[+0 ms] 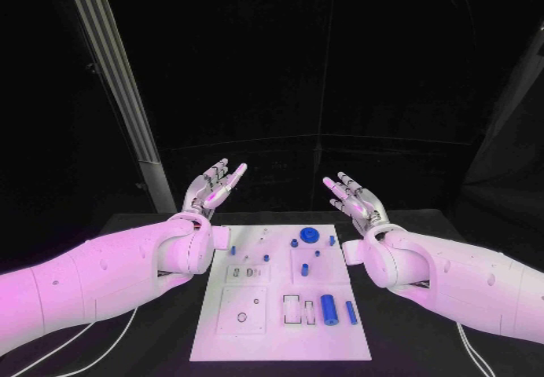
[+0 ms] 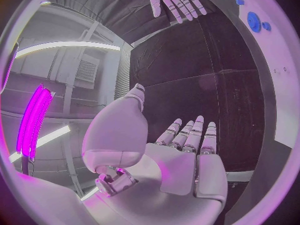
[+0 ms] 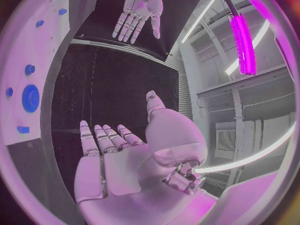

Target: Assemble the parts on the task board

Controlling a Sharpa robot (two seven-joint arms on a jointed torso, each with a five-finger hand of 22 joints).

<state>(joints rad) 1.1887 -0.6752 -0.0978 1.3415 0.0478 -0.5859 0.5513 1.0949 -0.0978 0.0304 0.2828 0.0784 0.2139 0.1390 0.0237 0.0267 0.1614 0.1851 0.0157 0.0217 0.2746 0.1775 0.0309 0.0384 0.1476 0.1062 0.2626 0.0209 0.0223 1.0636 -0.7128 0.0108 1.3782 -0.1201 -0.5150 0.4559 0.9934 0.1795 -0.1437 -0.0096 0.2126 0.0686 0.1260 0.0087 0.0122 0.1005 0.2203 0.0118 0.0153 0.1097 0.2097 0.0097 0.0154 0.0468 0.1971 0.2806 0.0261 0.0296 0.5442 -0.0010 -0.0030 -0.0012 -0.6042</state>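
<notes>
- Head view: left hand (image 1: 215,184) raised beyond the far-left corner of the task board (image 1: 284,345), fingers straight and apart, grasping nothing; clear of the board, touching no part
- Right hand (image 1: 354,200) raised beyond the far-right corner, fingers likewise spread, palm bare; also apart from every part
- Task board flat on the black table (image 1: 431,353), lying between the two forearms and nearer the robot than both hands
- On the board: round blue disc (image 1: 308,232) near the far edge, closest to the right hand yet well apart from it; large blue cylinder (image 1: 328,309) and slim blue bar (image 1: 351,312) side by side at the near right; small blue pegs (image 1: 304,269) scattered mid-board
- Left wrist view: own hand (image 2: 187,150) released over dark table; blue disc (image 2: 254,21) off to the side on the board's edge (image 2: 284,85)
- Right wrist view: own hand (image 3: 119,150) flat and empty; blue disc (image 3: 30,98) on the board beside it, not touched
</notes>
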